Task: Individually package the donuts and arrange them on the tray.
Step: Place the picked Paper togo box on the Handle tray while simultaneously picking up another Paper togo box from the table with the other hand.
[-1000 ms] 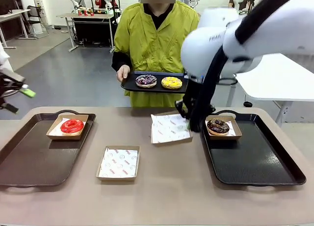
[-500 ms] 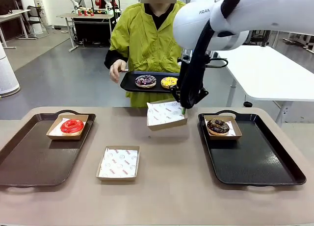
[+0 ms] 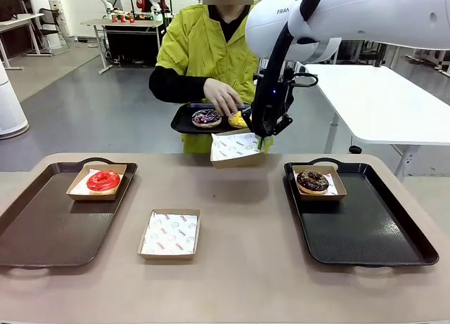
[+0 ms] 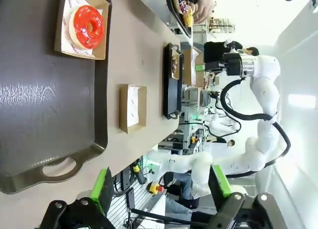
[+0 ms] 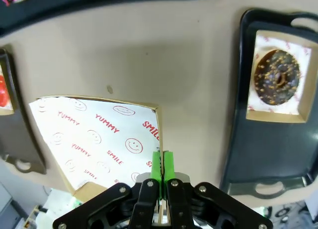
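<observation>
two boxed: red donut (image 3: 103, 180), chocolate donut (image 3: 313, 180); right gripper (image 5: 160, 157) holds empty box (image 5: 94, 134)

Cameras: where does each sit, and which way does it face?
Front view: fixed on the robot's side, facing the person across the table; right end effector holds a paper-lined box.
Left wrist view: on that wrist, rolled sideways, looking across the table past the red donut; open left end effector below.
Right wrist view: looks down; its end effector shut on that box.
Front and right wrist share the box and chocolate donut.
</observation>
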You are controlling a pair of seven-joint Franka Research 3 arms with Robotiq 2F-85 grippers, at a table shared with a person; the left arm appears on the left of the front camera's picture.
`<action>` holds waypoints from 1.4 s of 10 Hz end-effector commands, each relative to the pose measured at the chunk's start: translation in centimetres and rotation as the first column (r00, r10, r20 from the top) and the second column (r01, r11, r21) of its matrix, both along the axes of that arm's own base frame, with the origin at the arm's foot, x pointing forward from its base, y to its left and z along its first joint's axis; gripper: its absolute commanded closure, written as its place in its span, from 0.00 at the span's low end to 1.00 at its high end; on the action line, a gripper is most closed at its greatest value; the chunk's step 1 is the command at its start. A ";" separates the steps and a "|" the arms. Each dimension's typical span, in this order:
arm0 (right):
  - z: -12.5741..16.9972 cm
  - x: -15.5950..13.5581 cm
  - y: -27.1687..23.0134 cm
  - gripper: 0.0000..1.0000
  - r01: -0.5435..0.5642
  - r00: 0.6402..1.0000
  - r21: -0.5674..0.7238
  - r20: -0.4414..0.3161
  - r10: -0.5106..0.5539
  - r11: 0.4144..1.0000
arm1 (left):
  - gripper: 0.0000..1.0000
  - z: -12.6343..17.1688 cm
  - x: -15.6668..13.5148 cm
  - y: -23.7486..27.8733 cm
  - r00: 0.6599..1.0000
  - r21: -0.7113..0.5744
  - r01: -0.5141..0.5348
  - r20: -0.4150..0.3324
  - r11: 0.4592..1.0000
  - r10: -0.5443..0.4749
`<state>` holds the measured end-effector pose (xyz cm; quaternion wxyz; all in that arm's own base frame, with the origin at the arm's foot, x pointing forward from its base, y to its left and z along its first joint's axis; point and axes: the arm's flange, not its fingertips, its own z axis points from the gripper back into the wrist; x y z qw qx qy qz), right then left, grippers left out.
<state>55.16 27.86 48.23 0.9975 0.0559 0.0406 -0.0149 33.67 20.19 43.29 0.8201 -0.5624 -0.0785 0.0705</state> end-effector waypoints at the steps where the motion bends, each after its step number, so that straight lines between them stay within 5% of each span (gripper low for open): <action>1: -0.3 0.6 0.1 1.00 -0.016 1.000 -0.029 -0.005 0.015 0.999 | 0.00 0.4 0.3 -0.7 0.999 0.021 0.033 0.001 0.999 -0.034; 14: 0.0 0.0 0.0 1.00 0.000 1.000 0.000 0.000 0.000 1.000 | 0.00 0.4 0.3 -0.7 0.999 0.021 0.033 0.001 0.999 -0.034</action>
